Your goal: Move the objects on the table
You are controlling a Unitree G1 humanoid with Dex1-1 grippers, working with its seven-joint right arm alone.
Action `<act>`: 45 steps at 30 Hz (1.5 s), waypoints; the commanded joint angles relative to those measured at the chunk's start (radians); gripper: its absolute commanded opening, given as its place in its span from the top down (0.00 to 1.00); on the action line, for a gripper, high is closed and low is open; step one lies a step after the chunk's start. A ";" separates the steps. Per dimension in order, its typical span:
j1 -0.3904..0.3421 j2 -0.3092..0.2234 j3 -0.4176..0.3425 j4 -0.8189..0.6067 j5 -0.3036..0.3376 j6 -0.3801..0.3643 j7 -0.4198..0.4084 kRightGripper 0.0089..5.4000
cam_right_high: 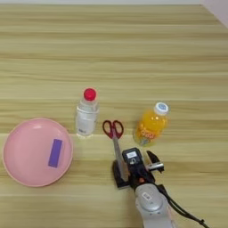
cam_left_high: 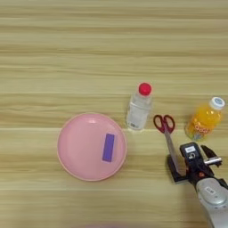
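Observation:
A round pink plate (cam_left_high: 80,153) lies at the left of the table (cam_left_high: 111,53), with the flat purple block (cam_left_high: 108,147) resting on it right of centre. The clear bottle with a red cap (cam_left_high: 139,108) stands upright just beyond the plate's right rim. Red-handled scissors (cam_left_high: 165,126) lie closed on the wood, handles away from me and blades pointing toward me. My right gripper (cam_left_high: 189,157) sits low at the blade end, open, one black finger (cam_left_high: 174,170) against the blade tips and the other out to the right. Nothing is held.
An orange juice bottle with a white cap (cam_right_high: 151,124) stands upright just right of the scissors handles and close beyond the gripper's right finger. The silver forearm (cam_right_high: 151,207) comes up from the bottom edge. Bare wood stretches across the far half.

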 commanded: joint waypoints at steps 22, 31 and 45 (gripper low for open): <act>0.060 0.110 0.232 -0.582 0.153 0.200 0.197 0.01; -0.042 0.163 0.299 -0.511 0.185 0.315 0.198 0.01; -0.106 0.173 0.318 -0.375 0.189 0.332 0.187 0.01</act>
